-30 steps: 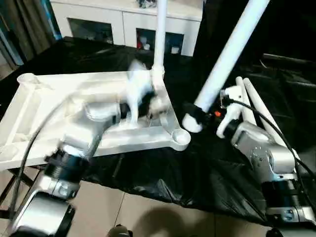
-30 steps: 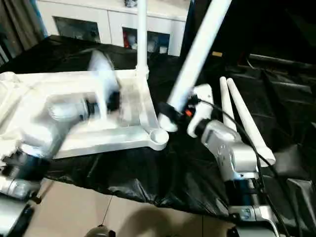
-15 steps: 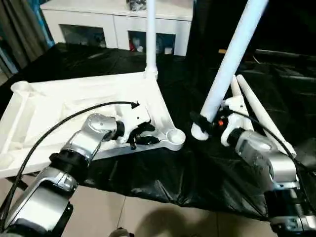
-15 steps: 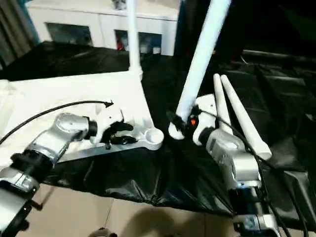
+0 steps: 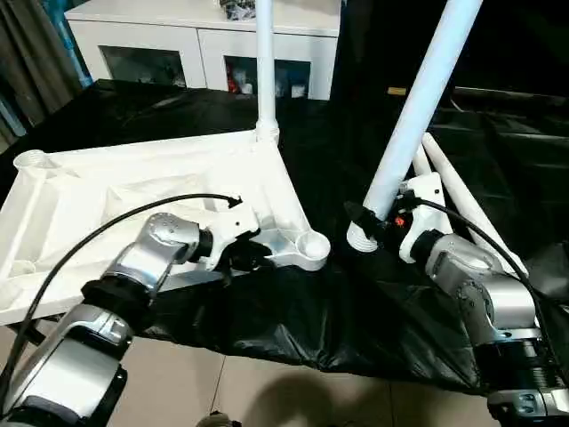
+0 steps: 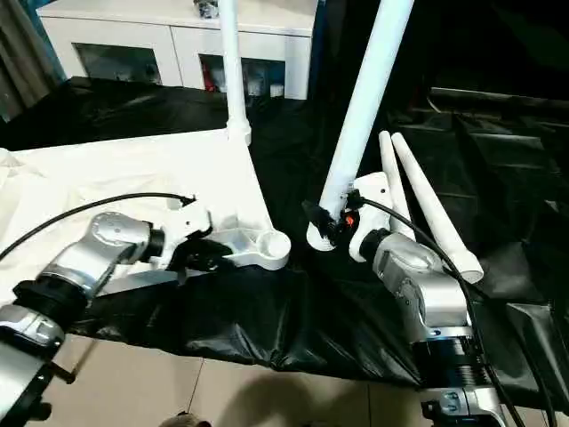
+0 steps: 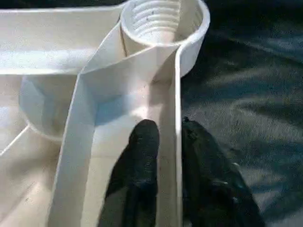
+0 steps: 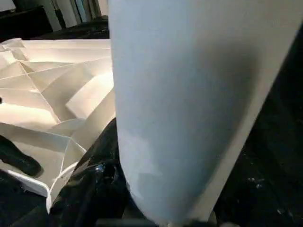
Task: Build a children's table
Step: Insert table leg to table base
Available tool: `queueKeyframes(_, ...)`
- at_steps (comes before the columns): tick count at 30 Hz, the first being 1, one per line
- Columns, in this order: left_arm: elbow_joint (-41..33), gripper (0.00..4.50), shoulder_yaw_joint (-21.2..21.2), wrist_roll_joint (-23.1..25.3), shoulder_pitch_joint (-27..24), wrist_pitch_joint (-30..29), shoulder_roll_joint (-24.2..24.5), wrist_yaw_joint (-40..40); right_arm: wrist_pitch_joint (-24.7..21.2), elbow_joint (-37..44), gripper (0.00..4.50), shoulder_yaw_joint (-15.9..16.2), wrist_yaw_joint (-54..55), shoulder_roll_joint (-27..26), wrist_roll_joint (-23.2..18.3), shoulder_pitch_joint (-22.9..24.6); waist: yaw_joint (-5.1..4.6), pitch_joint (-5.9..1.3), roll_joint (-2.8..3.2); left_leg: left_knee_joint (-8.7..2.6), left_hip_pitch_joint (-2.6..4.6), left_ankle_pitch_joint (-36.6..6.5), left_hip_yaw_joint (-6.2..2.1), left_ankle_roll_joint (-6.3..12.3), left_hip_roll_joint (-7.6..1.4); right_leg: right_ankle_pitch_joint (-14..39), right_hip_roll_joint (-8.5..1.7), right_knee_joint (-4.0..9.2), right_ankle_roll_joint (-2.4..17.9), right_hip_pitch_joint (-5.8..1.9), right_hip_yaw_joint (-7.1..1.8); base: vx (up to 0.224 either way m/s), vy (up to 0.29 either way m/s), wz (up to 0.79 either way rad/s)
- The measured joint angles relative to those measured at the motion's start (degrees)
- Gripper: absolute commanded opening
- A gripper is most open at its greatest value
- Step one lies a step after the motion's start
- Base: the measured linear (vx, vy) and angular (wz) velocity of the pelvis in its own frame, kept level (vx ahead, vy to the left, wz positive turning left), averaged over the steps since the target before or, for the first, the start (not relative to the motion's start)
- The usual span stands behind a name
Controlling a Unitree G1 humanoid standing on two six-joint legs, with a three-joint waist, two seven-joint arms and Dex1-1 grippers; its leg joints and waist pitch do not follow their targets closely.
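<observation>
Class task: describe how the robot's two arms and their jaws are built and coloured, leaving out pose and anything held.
Both forearms are rounded silver metal cylinders with dark joint rings. Each wrist carries a white housing ending in the left gripper and right gripper, both with two black fingers. A thin black cable loops along each arm. The right wrist shows a small orange-red mark.

A black plastic sheet [image 5: 293, 307] covers the work surface and hangs in wrinkles over its near edge. Beyond the far edge stands a white cabinet [image 5: 209, 40] with glass doors, small items dimly visible inside. Grey curtains [image 5: 36, 44] hang at the far left. Beige floor tiles [image 5: 267, 396] lie below.
</observation>
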State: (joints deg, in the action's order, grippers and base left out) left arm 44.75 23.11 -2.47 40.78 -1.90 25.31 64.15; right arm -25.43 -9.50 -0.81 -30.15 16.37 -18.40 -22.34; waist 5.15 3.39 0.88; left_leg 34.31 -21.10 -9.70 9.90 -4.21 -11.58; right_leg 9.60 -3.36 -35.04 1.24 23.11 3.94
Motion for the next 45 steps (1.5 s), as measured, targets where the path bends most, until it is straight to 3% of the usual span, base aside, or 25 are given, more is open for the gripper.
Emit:
queueKeyframes(5,0.7,0.39,-0.1,0.1,0.0,1.1,0.0,0.6,0.0,0.0,1.91,0.1,-0.4,-0.5,0.0,-0.9,-0.01,0.0,-0.01,0.0,0.05,0.0,0.01,0.0,0.0,0.1,0.0,-0.02,-0.2,-0.01,-0.01,0.0,0.0,0.0)
queueKeyframes(7,1.0,0.07,-0.4,0.1,0.0,1.2,0.0,0.8,0.0,0.0,1.91,0.2,-0.9,-0.4,0.0,-0.9,-0.05,0.0,-0.02,0.0,0.06,0.0,0.01,0.0,0.0,0.1,0.0,-0.02,-0.2,-0.01,0.0,0.0,0.0,0.0)
queueKeyframes(12,0.5,0.0,-1.7,0.0,-1.1,2.0,0.8,2.5,-0.4,-0.3,1.91,2.8,-5.1,-0.4,0.0,-2.7,-0.31,0.01,-0.05,-0.03,0.11,0.0,0.01,0.0,0.0,0.1,0.0,-0.08,-0.2,0.04,0.0,0.0,0.0,0.0)
queueKeyframes(16,-2.4,0.0,-2.7,-0.3,-3.0,2.6,1.1,3.2,-0.9,-0.2,1.91,5.8,-7.9,-0.5,0.0,-2.9,0.03,0.03,-0.1,-0.09,0.06,0.0,0.03,0.01,0.0,0.1,-0.01,-0.02,-0.2,0.07,0.0,0.0,0.0,0.0)
queueKeyframes(29,-7.9,0.0,-2.7,0.3,-5.3,0.6,-3.6,-0.7,2.5,-6.7,1.91,7.7,-8.6,-3.0,2.1,-4.6,1.33,0.03,-0.5,-0.09,0.05,0.0,0.18,0.07,0.04,0.2,-0.13,-0.01,-0.3,0.05,-0.04,0.0,0.0,0.0)
queueKeyframes(30,-7.8,0.28,-2.7,0.4,-5.3,0.6,-3.6,-0.8,2.8,-6.9,1.91,7.7,-8.6,-3.1,2.2,-4.6,1.31,0.03,-0.5,-0.09,0.06,0.0,0.18,0.07,0.04,0.2,-0.13,0.0,-0.3,0.04,-0.05,0.0,0.0,0.0)
queueKeyframes(39,-8.2,1.06,-3.4,0.2,-6.3,0.9,-3.2,-1.3,5.9,-10.5,1.91,7.6,-8.5,-4.0,2.7,-5.3,0.82,-0.1,-0.74,-0.08,0.12,0.0,0.16,0.06,0.02,0.2,-0.1,-0.03,-0.3,0.04,-0.05,0.0,0.0,0.0)
queueKeyframes(41,-8.2,0.67,-3.7,0.2,-6.4,0.7,-2.8,-1.1,6.1,-11.4,1.91,7.5,-8.6,-4.3,3.0,-5.3,0.58,-0.14,-0.81,-0.08,0.12,0.0,0.15,0.06,0.02,0.2,-0.09,-0.06,-0.3,0.04,-0.04,0.0,0.0,0.0)
queueKeyframes(44,-8.5,0.66,-4.1,0.1,-6.4,-0.7,-2.0,-0.6,6.4,-12.0,1.91,7.5,-8.9,-4.6,3.2,-5.6,0.3,-0.18,-0.88,-0.08,0.14,0.0,0.14,0.06,0.02,0.2,-0.09,-0.06,-0.3,0.04,-0.04,0.0,0.0,0.0)
queueKeyframes(45,-8.5,0.25,-4.2,0.1,-6.4,-1.0,-1.5,-0.6,6.4,-12.2,1.91,7.6,-9.1,-4.6,3.2,-5.8,0.19,-0.2,-0.91,-0.08,0.13,0.0,0.14,0.06,0.02,0.2,-0.09,-0.06,-0.3,0.04,-0.04,0.0,0.0,0.0)
